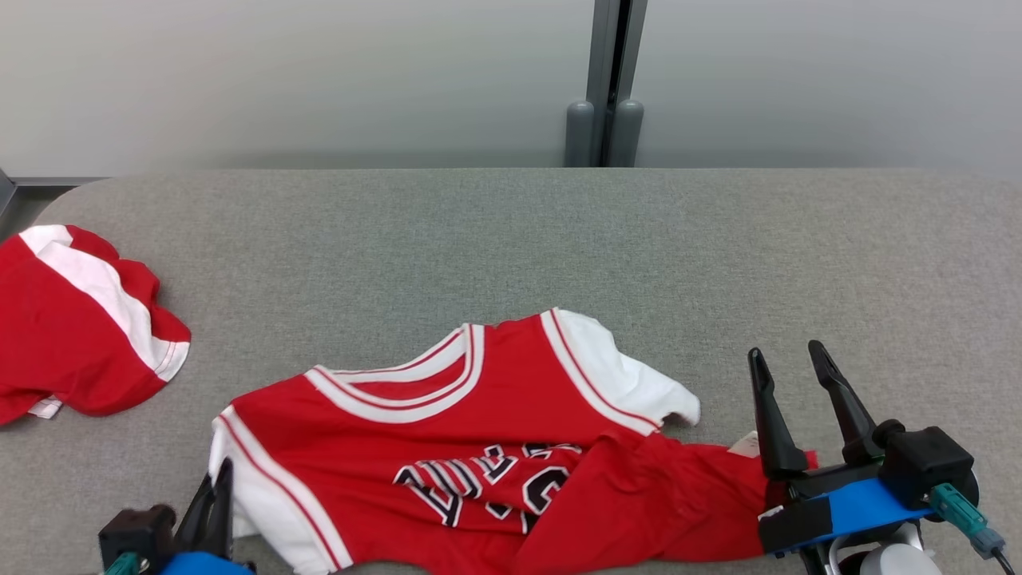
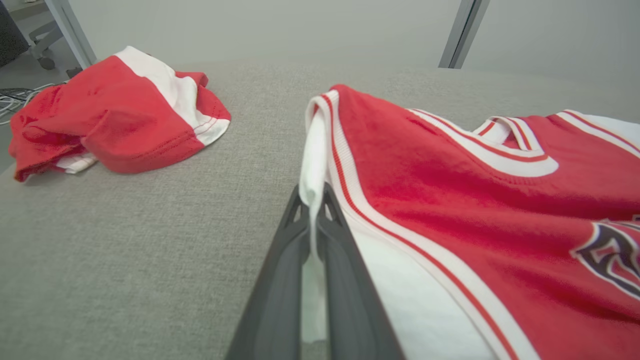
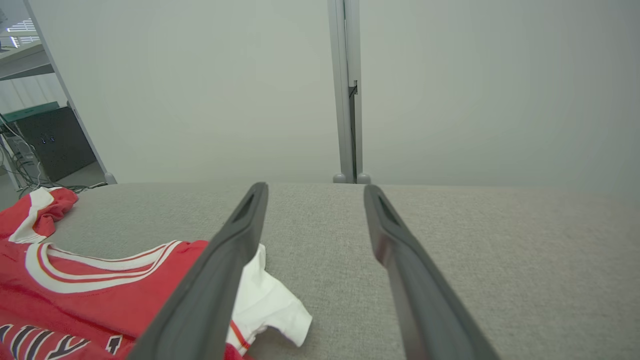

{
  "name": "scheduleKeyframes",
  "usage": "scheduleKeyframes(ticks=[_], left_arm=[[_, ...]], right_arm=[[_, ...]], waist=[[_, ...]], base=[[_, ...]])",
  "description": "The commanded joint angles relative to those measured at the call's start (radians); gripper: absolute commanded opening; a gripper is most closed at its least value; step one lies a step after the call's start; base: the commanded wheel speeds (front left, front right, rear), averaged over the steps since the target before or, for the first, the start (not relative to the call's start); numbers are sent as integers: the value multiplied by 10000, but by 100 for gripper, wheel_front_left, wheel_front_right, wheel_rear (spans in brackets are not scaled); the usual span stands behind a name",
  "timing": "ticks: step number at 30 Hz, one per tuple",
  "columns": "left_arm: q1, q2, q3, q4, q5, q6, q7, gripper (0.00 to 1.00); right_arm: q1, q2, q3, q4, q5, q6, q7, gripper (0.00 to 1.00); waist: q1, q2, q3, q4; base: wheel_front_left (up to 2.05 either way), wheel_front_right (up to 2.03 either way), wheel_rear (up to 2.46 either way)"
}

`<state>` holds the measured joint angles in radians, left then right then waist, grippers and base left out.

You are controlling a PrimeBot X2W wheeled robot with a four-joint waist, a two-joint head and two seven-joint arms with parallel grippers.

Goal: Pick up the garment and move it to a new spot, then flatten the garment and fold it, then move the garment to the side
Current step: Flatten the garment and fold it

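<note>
A red basketball jersey [image 1: 487, 447] with white sleeves and black lettering lies rumpled at the front of the grey table [image 1: 511, 239], its lower part bunched toward the right. My left gripper [image 1: 217, 479] is shut on the jersey's white left sleeve edge; the left wrist view shows the white cloth [image 2: 311, 185] pinched between the dark fingers [image 2: 280, 280]. My right gripper [image 1: 790, 359] is open above the table, just right of the jersey's red hem, with nothing between its fingers. In the right wrist view the jersey [image 3: 100, 285] lies left of the spread fingers [image 3: 400, 255].
A second red and white garment [image 1: 72, 327] lies crumpled at the table's left edge, also visible in the left wrist view [image 2: 110, 120]. A grey wall with a vertical post [image 1: 611, 80] stands behind the table. Bare table stretches to the back and right.
</note>
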<state>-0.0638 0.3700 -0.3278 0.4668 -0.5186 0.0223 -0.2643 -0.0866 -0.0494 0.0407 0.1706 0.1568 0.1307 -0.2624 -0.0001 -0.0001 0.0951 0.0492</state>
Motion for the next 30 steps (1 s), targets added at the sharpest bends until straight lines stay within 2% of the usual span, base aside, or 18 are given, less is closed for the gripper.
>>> scheduleKeyframes(ticks=[1,5,6,7,8,12,15,22,30], left_arm=[[248,93,163,-116,-30,107,-4,0],[526,128,256,-194,-61,202,-2,0],[564,126,263,-172,-66,209,-2,31],[579,98,277,-149,-72,234,-4,82],[567,67,311,-179,-67,246,-2,100],[388,20,903,-1093,393,514,-13,100],[302,12,1250,-1799,849,539,-13,100],[-1018,-142,1290,-2002,1481,-83,-13,100],[-3222,-451,606,-1110,1991,-926,-13,100]], right_arm=[[133,-22,-20,18,-57,1,-37,100],[143,-20,-13,79,-72,3,-37,100],[145,-20,-3,108,-74,1,-36,100],[162,-20,34,122,-72,3,-37,100],[187,-22,64,136,-68,1,-37,100],[218,-23,30,135,-70,1,-37,100],[241,-20,-6,116,-83,1,-37,100],[-9,-22,62,55,-74,1,-37,100],[-413,-20,102,-116,24,3,-37,100]], waist=[[1,1,-28,25],[1,1,-90,47],[1,1,-113,43],[1,1,-144,23],[1,1,-168,-9],[1,1,-221,-139],[1,1,-203,-254],[1,1,73,-611],[1,1,749,-1362]], base=[[0,0,0],[0,0,0],[0,0,0],[0,0,0],[0,0,0],[0,0,0],[0,0,0],[0,0,0],[0,0,0]])
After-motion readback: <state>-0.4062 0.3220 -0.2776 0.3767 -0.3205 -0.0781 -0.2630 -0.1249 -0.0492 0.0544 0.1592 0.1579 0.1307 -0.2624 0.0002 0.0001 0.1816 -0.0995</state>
